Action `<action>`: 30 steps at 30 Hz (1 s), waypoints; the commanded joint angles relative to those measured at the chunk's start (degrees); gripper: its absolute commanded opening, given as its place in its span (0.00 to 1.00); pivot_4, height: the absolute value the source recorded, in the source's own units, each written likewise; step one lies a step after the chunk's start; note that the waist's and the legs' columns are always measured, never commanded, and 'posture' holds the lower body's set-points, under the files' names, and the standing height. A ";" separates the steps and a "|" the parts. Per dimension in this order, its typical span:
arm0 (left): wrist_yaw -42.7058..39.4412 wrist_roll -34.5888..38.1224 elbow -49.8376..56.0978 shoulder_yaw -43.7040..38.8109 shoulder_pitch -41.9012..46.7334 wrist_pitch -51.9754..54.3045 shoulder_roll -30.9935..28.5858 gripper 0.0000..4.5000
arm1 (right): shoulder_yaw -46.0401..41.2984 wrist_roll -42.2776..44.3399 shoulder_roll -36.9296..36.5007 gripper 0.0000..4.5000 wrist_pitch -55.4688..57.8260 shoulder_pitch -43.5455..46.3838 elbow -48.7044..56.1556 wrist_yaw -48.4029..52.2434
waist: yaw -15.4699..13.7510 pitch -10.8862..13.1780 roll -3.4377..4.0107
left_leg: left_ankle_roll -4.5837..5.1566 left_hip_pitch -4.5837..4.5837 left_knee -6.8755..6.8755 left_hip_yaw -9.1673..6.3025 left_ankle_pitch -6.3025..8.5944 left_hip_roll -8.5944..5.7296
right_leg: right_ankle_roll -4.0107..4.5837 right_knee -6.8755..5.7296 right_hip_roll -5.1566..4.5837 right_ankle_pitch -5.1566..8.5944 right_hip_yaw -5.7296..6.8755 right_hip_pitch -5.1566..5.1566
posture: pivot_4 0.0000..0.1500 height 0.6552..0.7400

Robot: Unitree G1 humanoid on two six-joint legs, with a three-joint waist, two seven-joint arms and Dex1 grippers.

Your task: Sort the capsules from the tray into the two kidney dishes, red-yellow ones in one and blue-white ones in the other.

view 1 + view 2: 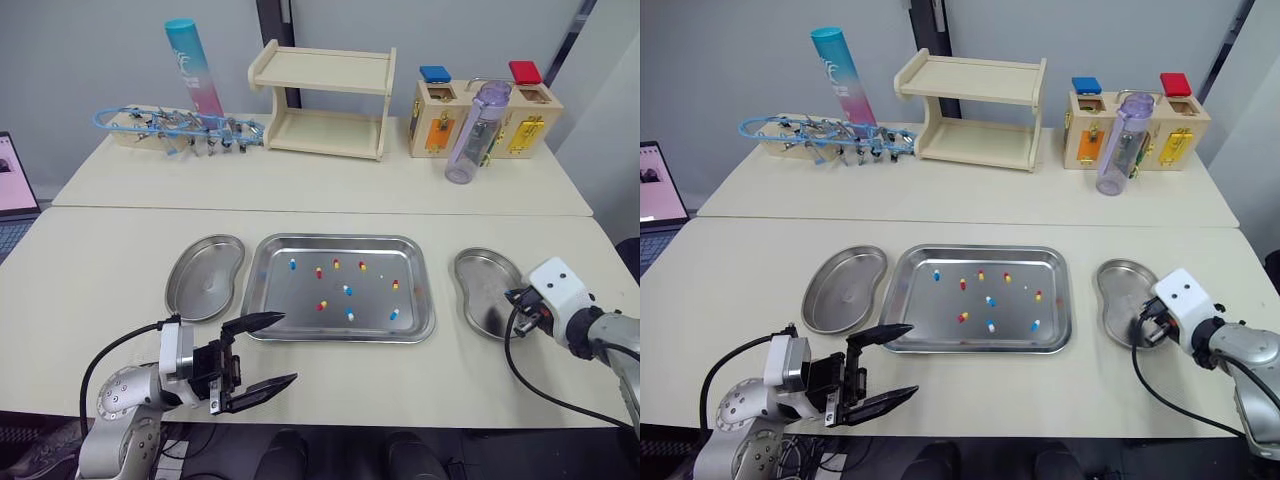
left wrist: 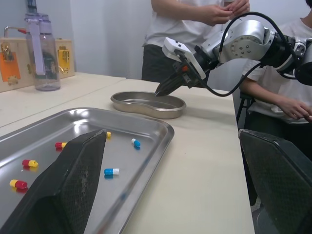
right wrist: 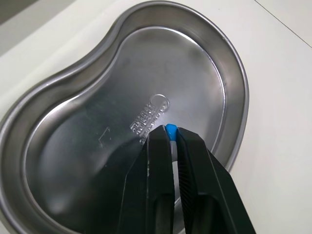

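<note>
Steel tray point(image 1: 290, 312) holds nine capsules point(image 1: 347, 291); right end effector point(image 3: 170, 138) grips one.

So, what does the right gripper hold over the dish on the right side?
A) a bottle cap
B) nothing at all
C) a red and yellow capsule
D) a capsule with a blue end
D: the right wrist view shows the blue end of a capsule pinched in the right gripper, just above the dish.
</note>
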State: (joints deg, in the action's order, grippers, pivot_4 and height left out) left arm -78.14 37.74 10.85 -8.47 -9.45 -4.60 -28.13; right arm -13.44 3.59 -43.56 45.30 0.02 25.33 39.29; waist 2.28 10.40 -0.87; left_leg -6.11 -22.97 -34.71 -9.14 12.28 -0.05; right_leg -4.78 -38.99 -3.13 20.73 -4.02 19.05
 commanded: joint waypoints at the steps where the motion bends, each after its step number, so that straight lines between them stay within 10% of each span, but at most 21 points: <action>1: 0.23 0.17 -0.01 -0.69 -0.52 -1.45 0.13 1.00 | -1.43 0.94 -0.77 0.23 -1.29 1.81 -0.21 -0.75 | -0.01 0.00 0.00 | 0.00 0.00 0.00 0.00 0.00 0.00 | 0.00 0.00 0.00 0.00 0.00 0.00 | 1.00 1.00; 9: 7.52 -2.27 -0.90 -3.83 -1.85 2.53 -3.65 1.00 | -1.96 1.23 -5.18 0.76 -10.30 2.43 -4.26 2.35 | -0.26 0.00 0.00 | 0.00 0.01 0.00 -0.01 0.00 0.00 | 0.00 0.00 0.00 0.00 0.00 0.00 | 1.00 1.00; 25: 17.17 -10.18 -25.35 -25.73 -3.90 6.63 -21.65 1.00 | -19.83 8.49 -15.85 0.76 -42.26 -13.93 -24.55 27.55 | -0.15 0.14 -0.18 | 0.00 0.05 0.06 0.03 0.00 0.01 | 0.01 0.03 0.00 0.02 0.01 -0.01 | 1.00 1.00; 30: 20.00 -10.60 -33.28 -30.37 -4.84 7.08 -22.40 1.00 | -21.82 10.11 -15.29 1.00 -36.28 -18.68 -25.89 29.14 | 0.13 0.17 -0.22 | 0.00 0.04 0.11 0.03 0.01 0.02 | 0.02 0.03 0.00 0.03 0.00 0.00 | 1.00 1.00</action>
State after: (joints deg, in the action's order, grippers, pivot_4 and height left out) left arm -58.77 26.89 -22.42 -36.38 -13.72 2.52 -49.58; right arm -32.68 12.61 -58.55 8.52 -18.56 -1.46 68.55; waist 2.41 10.57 -1.08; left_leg -6.11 -22.94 -34.58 -9.10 12.29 -0.04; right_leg -4.76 -38.96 -3.14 20.76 -4.02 19.07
